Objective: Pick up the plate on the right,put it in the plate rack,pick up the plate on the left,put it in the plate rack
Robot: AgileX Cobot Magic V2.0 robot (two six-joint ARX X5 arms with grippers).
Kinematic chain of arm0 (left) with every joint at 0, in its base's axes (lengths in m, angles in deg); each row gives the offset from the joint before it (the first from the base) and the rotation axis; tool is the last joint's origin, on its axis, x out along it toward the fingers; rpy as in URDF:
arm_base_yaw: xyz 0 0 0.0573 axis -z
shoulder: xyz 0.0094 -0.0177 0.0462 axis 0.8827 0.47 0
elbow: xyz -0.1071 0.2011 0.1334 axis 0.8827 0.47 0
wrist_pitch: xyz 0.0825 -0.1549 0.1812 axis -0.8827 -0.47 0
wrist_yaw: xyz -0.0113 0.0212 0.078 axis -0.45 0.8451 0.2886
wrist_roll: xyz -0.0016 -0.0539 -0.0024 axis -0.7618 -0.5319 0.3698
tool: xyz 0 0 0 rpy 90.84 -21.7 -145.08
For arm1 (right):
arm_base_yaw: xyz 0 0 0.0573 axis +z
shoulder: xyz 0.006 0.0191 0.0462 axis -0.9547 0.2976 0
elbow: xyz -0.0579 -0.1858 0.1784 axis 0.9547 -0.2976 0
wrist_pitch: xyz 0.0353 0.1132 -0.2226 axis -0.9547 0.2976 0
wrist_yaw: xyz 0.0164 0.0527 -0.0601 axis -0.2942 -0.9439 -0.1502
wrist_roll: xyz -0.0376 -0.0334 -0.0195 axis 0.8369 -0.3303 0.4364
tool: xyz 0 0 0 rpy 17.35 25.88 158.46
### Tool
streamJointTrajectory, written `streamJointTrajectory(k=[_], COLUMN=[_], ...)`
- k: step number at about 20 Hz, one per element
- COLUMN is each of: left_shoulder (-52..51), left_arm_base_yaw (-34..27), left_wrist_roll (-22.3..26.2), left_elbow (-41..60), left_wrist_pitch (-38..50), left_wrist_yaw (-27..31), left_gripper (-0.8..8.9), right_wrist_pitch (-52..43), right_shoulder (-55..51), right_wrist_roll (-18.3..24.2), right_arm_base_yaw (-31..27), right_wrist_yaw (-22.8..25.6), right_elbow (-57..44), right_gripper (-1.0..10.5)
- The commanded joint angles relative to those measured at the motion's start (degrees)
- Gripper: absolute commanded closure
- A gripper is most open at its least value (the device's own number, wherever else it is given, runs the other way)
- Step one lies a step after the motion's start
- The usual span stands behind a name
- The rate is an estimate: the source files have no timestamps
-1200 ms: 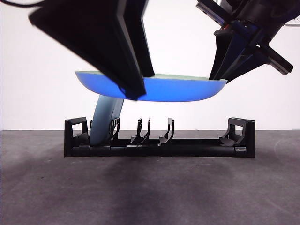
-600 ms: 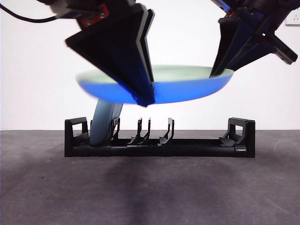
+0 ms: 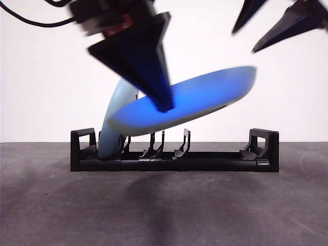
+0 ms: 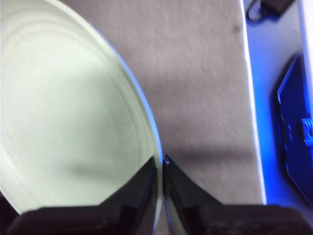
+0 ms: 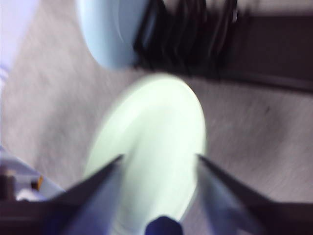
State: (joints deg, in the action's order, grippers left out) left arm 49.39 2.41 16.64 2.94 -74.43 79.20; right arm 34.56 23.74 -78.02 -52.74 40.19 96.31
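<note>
My left end effector (image 4: 160, 169) is pinched on the rim of the blue plate (image 3: 189, 100), holding it tilted in the air above the plate rack (image 3: 174, 154). The right end effector (image 3: 277, 23) hangs spread and clear above the plate's high edge. A pale plate (image 3: 115, 125) already stands near one end. I'd tip the blue one steeper, then lower its low edge between free prongs beside it.

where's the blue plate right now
In the front view, the blue plate hangs tilted in the air above the plate rack, clamped by the left gripper, with the pale plate already standing in the rack behind it.
</note>
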Motion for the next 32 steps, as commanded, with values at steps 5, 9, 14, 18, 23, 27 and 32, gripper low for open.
streamJointTrajectory(k=[5,9,14,18,23,27,32], left_shoulder=[-0.02,0.0,0.2,1.99,7.17,10.34,12.37], left_arm_base_yaw=[-5.99,-15.74,-23.69,-29.11,-33.44,-34.47,-34.64], left_wrist_roll=[-12.87,-29.77,-45.35,-54.86,-63.12,-64.7,-63.8], left_elbow=[0.17,0.17,0.17,0.17,0.17,0.17,0.17], left_wrist_pitch=[21.64,39.28,53.55,60.74,66.97,67.73,65.22], left_wrist_yaw=[-6.62,-24.92,-32.79,-36.11,-38.6,-39.36,-39.3], left_gripper=[8.22,8.22,8.22,8.23,8.22,8.22,8.22], right_wrist_pitch=[-5.92,-5.77,-4.92,-3.98,-3.67,-3.69,-3.72], right_shoulder=[-14.05,-20.44,-22.18,-21.97,-21.24,-20.74,-20.2], right_wrist_roll=[0.48,1.86,2.01,2.01,2.01,2.03,2.51], right_arm_base_yaw=[-5.42,-5.42,-5.42,-5.42,-5.42,-5.4,-5.42], right_wrist_yaw=[8.98,18.03,18.05,18.01,17.99,17.99,17.99], right_elbow=[-0.02,-0.02,-0.02,-0.02,-0.02,-0.02,-0.02], right_gripper=[4.5,4.5,4.5,4.5,4.5,4.5,4.5])
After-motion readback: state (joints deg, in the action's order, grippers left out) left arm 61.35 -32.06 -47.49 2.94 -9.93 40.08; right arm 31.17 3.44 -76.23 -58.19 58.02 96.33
